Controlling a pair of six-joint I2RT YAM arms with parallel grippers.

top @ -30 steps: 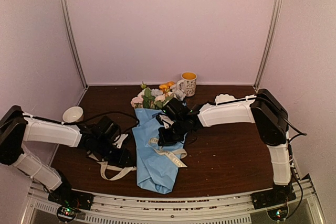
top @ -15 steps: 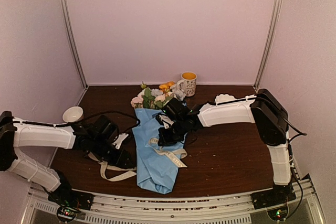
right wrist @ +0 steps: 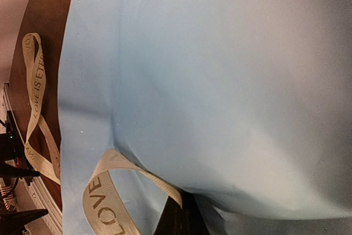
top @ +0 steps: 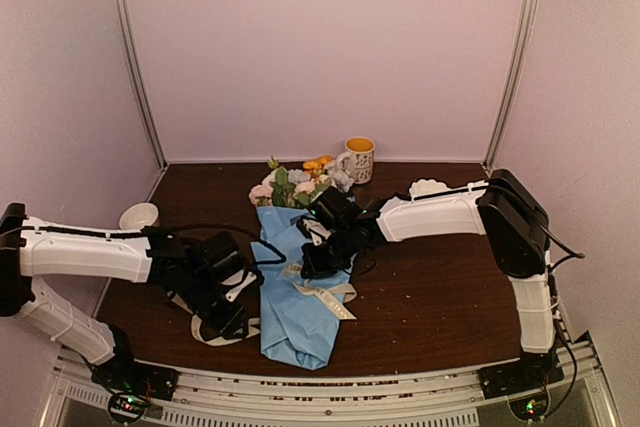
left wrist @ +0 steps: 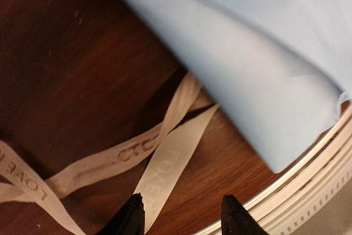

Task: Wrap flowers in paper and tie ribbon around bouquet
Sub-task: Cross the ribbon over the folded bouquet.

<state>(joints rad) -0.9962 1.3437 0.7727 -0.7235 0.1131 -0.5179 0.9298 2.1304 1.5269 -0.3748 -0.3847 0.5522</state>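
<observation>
The bouquet lies in mid-table: flowers at the far end, wrapped in a cone of light blue paper that points at the near edge. The cream ribbon crosses the paper and loops onto the table at the left. My right gripper rests on the paper, shut on the ribbon, which runs into its closed jaws. Left of the paper's tip, my left gripper hangs low over the ribbon loops. It is open, with a ribbon strip lying just inside one fingertip.
A yellow-lined mug stands behind the flowers. A small white bowl sits at the far left and a white object at the back right. The table's metal front rail runs close to my left gripper.
My left arm has moved a little toward the near edge, over the ribbon loops beside the paper. The right arm and the bouquet have not moved.
</observation>
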